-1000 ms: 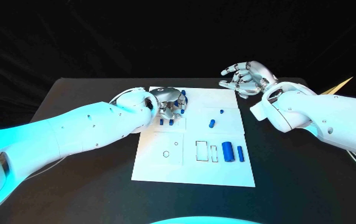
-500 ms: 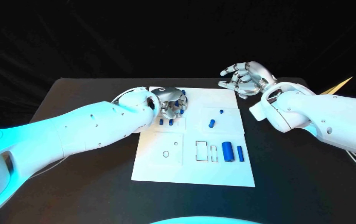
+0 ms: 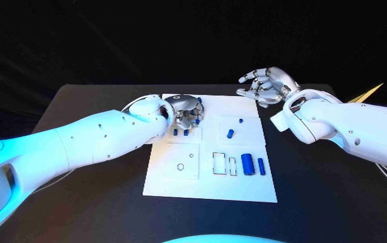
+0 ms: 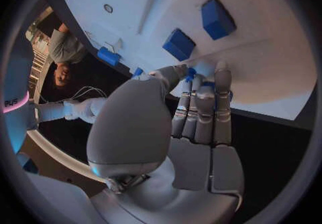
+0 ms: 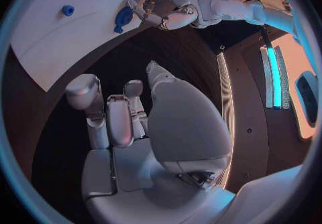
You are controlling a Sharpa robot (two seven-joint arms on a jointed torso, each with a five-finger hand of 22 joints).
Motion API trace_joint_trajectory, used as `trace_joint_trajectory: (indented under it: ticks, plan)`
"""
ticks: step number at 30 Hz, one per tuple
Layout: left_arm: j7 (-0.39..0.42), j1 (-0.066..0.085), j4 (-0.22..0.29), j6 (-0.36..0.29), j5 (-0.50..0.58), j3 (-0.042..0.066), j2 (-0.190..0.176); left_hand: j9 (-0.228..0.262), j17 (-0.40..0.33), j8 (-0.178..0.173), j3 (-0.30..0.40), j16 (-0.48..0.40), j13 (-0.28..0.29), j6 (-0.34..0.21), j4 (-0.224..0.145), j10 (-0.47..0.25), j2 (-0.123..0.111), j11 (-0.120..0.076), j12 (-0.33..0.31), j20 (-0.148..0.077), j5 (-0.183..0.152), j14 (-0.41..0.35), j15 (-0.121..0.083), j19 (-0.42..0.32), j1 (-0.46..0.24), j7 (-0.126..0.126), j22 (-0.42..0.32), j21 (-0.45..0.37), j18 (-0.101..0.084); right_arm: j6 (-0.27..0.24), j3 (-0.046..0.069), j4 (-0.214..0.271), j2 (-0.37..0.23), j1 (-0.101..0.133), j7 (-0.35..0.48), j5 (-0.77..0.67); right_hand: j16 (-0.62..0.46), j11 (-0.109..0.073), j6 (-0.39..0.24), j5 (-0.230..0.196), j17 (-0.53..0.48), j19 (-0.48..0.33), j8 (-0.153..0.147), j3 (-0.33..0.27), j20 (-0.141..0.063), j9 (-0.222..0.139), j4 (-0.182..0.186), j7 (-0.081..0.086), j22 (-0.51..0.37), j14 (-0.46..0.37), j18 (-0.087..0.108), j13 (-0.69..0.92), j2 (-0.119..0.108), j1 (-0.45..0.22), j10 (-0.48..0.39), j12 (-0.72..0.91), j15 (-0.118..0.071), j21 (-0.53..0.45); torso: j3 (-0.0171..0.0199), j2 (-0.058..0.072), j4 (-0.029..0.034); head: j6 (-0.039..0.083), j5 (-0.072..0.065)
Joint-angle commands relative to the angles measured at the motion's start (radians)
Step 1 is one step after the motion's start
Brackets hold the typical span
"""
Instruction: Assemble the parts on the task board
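The white task board (image 3: 208, 184) lies mid-table. My left hand (image 3: 187, 114) hovers over its far left part, and thumb and fingers pinch a small blue part (image 4: 190, 73). Just below the hand, two small blue blocks (image 3: 180, 132) stand on the board; the left wrist view shows them too (image 4: 217, 17). A blue piece (image 3: 231, 133) and a smaller one (image 3: 240, 121) sit in the board's middle right. Two blue cylinders (image 3: 248, 165) lie near the right edge beside outlined slots (image 3: 218, 163). My right hand (image 3: 266, 86) hangs open over the table beyond the board's far right corner, holding nothing.
An oval outline (image 3: 180, 167) marks the board's near left panel. A pale yellow object (image 3: 369, 93) pokes in at the table's far right edge. Black table (image 3: 89, 198) surrounds the board on all sides.
My left hand has shifted only slightly over the board's far left part, still pinching the blue part. The right hand has stayed where it was.
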Motion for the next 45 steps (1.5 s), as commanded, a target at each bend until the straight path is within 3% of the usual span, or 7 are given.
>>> trace_joint_trajectory:
  ticks: [1,20,28,45]
  plan:
    - [-0.002,0.000,0.001,0.012,0.001,0.001,0.003,-0.008,0.021,-0.017,0.027,0.030,-0.014,0.025,0.002,0.027,0.022,-0.006,0.012,0.001,-0.014,0.017,-0.002,0.019,-0.002,0.003,0.025,0.022,-0.016,0.003,0.000,0.000,0.001,-0.001,0.002,-0.001,-0.010,-0.007,0.013,0.014,-0.005,-0.010,0.020,0.041,-0.001,0.008,0.003,0.003,-0.005,0.008,0.021,-0.007,-0.001,-0.010,-0.036,-0.010,-0.012,-0.019,-0.0001,0.000,0.0005,-0.002,0.000]
    - [-0.016,0.000,-0.008,0.046,0.001,0.001,0.008,-0.012,0.038,-0.022,0.036,0.053,-0.028,0.050,-0.011,0.055,0.034,-0.006,-0.009,0.002,-0.015,0.036,-0.002,0.034,-0.009,0.009,0.057,0.048,-0.021,0.004,0.000,0.000,0.002,-0.002,0.002,0.000,-0.010,-0.007,0.013,0.014,-0.005,-0.010,0.020,0.041,-0.001,0.008,0.003,0.003,-0.005,0.008,0.021,-0.007,-0.001,-0.010,-0.036,-0.010,-0.012,-0.019,-0.0004,0.000,0.0004,-0.004,0.001]
    - [-0.015,0.000,-0.010,0.036,0.001,0.001,0.008,-0.010,0.099,-0.023,0.038,0.093,-0.028,0.085,-0.035,0.118,0.053,-0.024,-0.014,-0.008,-0.016,0.088,-0.016,0.085,-0.003,0.007,0.122,0.100,-0.033,0.004,0.000,0.000,0.003,-0.002,0.003,0.000,-0.010,-0.007,0.013,0.014,-0.005,-0.010,0.020,0.041,-0.001,0.008,0.003,0.003,-0.005,0.008,0.021,-0.007,-0.001,-0.010,-0.036,-0.010,-0.012,-0.019,-0.0002,0.000,-0.0002,-0.005,0.000]
    - [0.000,0.000,-0.010,0.005,0.015,0.001,0.005,-0.011,0.100,-0.041,0.049,0.099,-0.039,0.101,-0.060,0.155,0.058,-0.022,-0.059,-0.009,-0.015,0.101,-0.017,0.108,0.000,0.010,0.158,0.131,-0.040,0.004,0.000,0.000,0.004,-0.002,0.004,0.000,-0.012,-0.007,0.015,0.014,-0.007,-0.009,0.023,0.042,-0.002,0.008,0.003,0.003,-0.007,0.008,0.022,-0.008,-0.001,-0.011,-0.034,-0.009,-0.012,-0.022,0.0001,0.000,-0.0003,-0.002,0.001]
